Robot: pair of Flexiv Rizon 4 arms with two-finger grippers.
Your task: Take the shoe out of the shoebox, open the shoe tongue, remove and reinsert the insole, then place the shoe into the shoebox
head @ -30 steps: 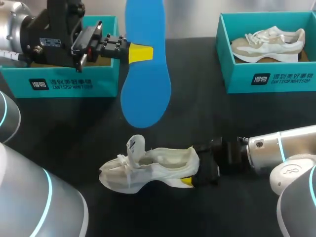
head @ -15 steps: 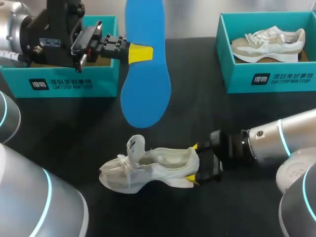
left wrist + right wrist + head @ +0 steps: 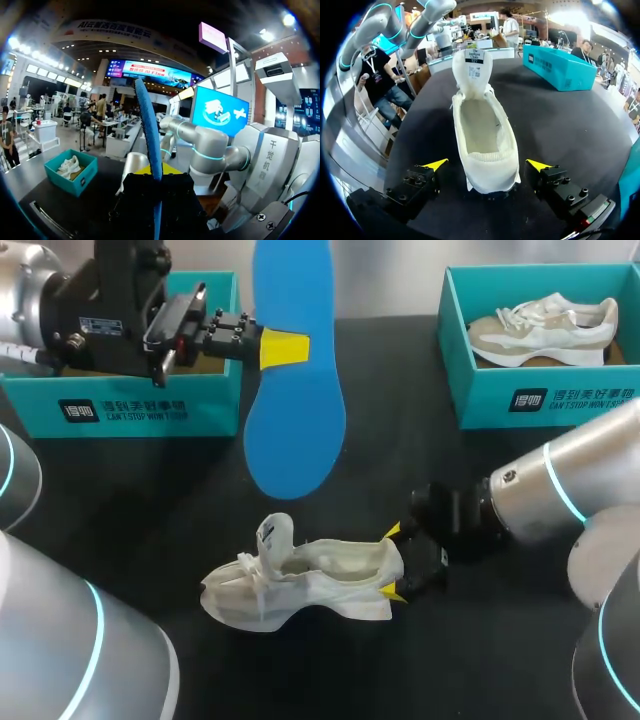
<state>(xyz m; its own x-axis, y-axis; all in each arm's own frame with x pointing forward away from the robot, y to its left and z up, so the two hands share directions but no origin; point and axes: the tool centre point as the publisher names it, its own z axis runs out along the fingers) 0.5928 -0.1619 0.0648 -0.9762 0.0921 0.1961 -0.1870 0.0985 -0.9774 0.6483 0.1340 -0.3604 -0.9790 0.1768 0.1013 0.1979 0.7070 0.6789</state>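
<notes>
Shoe (image 3: 300, 585): white, upright on its sole on the black bench (image 3: 420, 470), outside both boxes. Toe points to the left arm's side, heel to the right arm's side. The tongue (image 3: 275, 535) is lifted and stands up over the laces. The right wrist view looks down into the open shoe (image 3: 482, 135) from behind the heel, with the tongue (image 3: 472, 65) raised at the far end.

Right arm's fingers (image 3: 393, 532): spread, one yellow tip on each side of the shoe's heel. In the right wrist view the fingers (image 3: 436, 164) flank the heel with a gap on both sides and grip nothing.

Left arm's fingers (image 3: 285, 348): held above the bench, beyond the shoe, pinching the blue insole (image 3: 295, 390) at its edge about mid-length. The insole hangs clear of the shoe, its rounded lower end just short of the tongue. In the left wrist view the insole (image 3: 150, 150) shows edge-on, rising from between the fingers (image 3: 172, 170).

Teal shoebox (image 3: 130, 410): beyond the shoe's toe end, partly hidden by the left arm.

Second teal shoebox (image 3: 540, 395): beyond the shoe's heel end, well apart from it, with a second shoe (image 3: 545, 328), white and tan, lying inside.
</notes>
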